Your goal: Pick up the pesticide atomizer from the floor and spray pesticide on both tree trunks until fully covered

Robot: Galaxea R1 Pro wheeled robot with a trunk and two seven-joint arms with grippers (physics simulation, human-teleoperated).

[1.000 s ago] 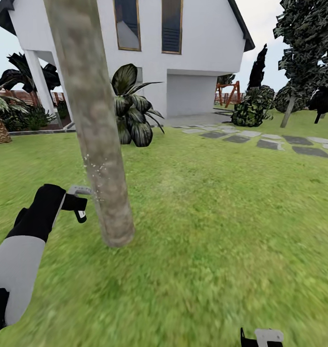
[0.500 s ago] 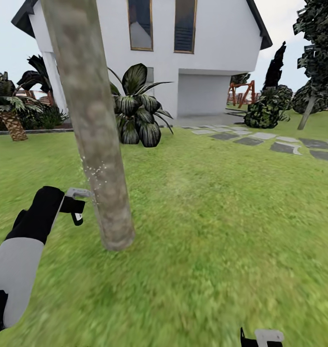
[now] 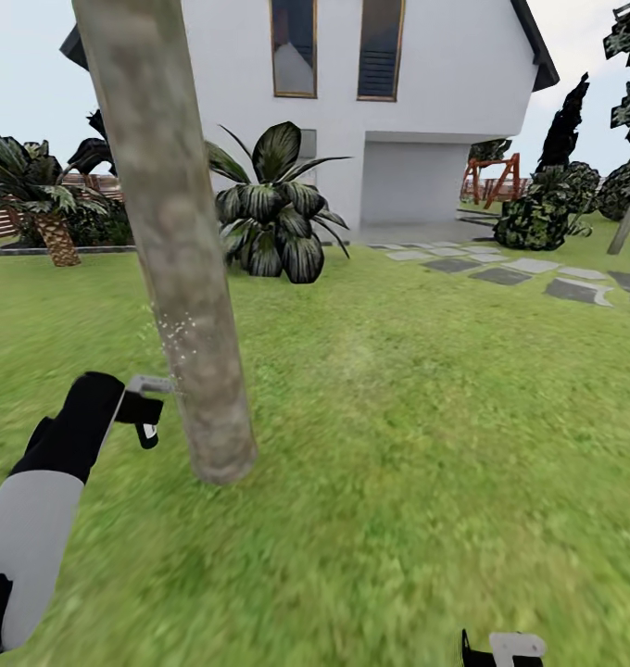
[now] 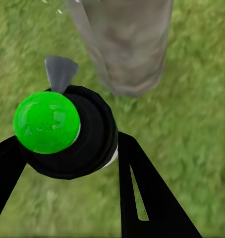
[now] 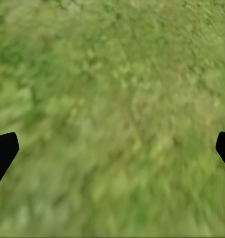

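A thick mottled grey-tan tree trunk [image 3: 181,278] rises from the grass just ahead, left of centre. My left gripper [image 3: 144,415] is close beside its lower part, on the left, shut on the pesticide atomizer [image 3: 150,382]. In the left wrist view the atomizer [image 4: 73,134] has a round black body, a green top and a grey nozzle aimed at the trunk [image 4: 127,44]. My left gripper's [image 4: 68,144] black fingers clamp it. Fine white pesticide specks [image 3: 171,329] dot the trunk above the nozzle. My right gripper [image 5: 112,153] hangs open over bare grass, low at the right [image 3: 500,648].
A white house stands behind. In front of it grows a broad-leaved dark plant [image 3: 273,213], with a short palm [image 3: 46,218] at far left. Grey stepping stones [image 3: 528,273] cross the lawn at right, near a bush [image 3: 537,218] and another tree [image 3: 627,222] at the edge.
The house and plants behind have slid to the right, so the camera has turned left. My left gripper stays beside the trunk, still holding the atomizer. The right gripper has not moved.
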